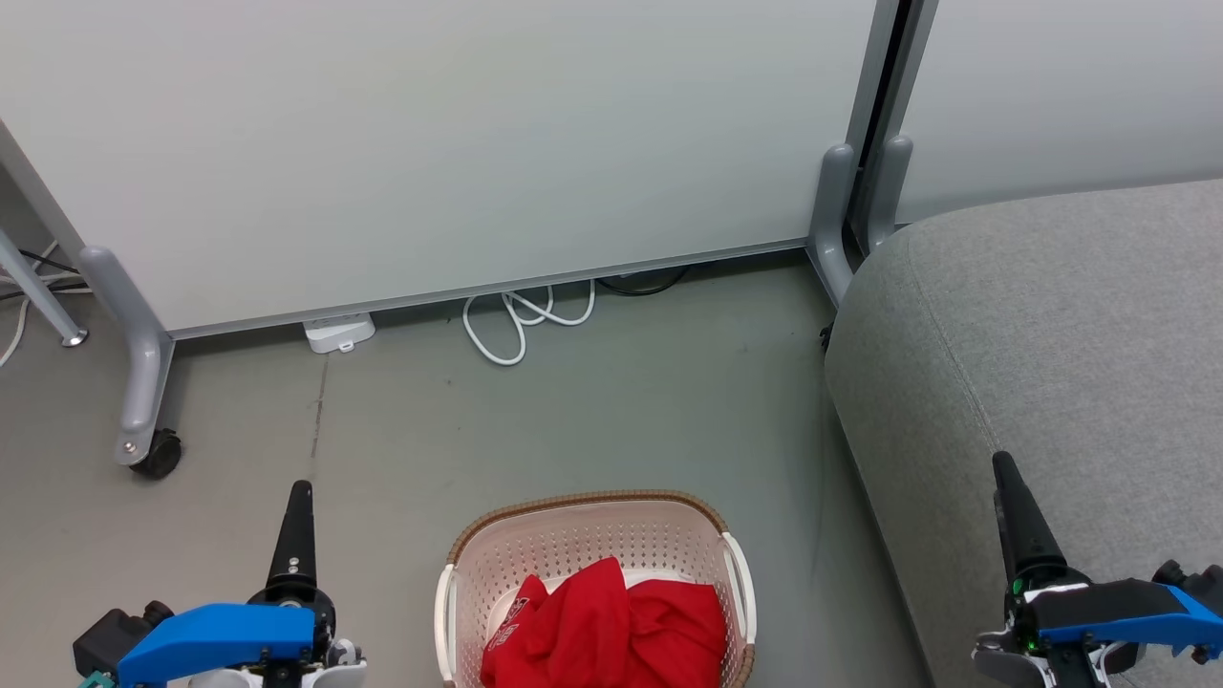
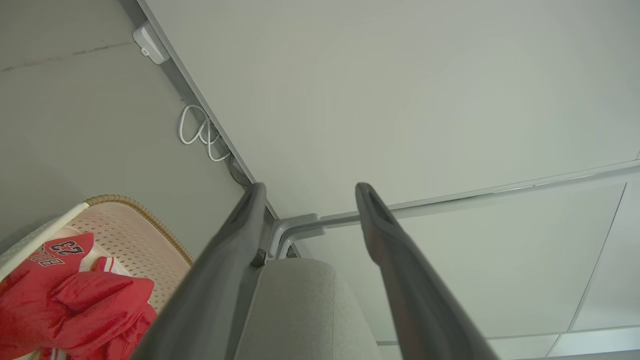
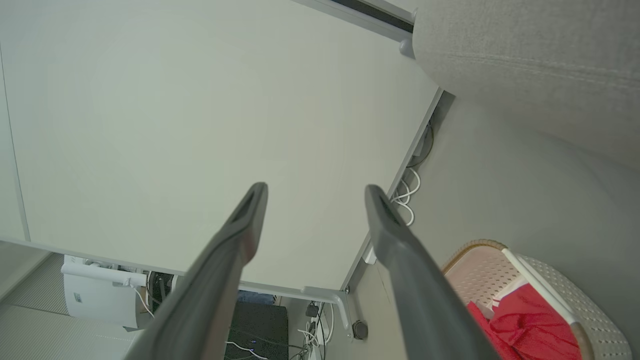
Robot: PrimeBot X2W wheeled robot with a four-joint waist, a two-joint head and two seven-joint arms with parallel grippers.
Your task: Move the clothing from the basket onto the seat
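The red clothing (image 1: 611, 631) lies bunched inside the cream basket (image 1: 592, 504), which stands on the floor at the bottom centre of the head view. Black "23" lettering shows on the clothing (image 2: 65, 300) in the left wrist view. The grey seat (image 1: 1051, 334) fills the right side, apart from the basket. My left gripper (image 1: 299, 492) hangs left of the basket, above the floor. My right gripper (image 1: 1005, 468) hovers over the seat's front edge. Both stand open and hold nothing, as the left gripper (image 2: 310, 190) and right gripper (image 3: 315, 190) show in their wrist views.
A pale partition panel (image 1: 430, 143) on grey feet closes the back. One foot has a caster (image 1: 158, 454) at the left. A coiled white cable (image 1: 521, 320) and a white power block (image 1: 339, 333) lie at the panel's base. Bare grey floor (image 1: 621, 411) stretches between panel and basket.
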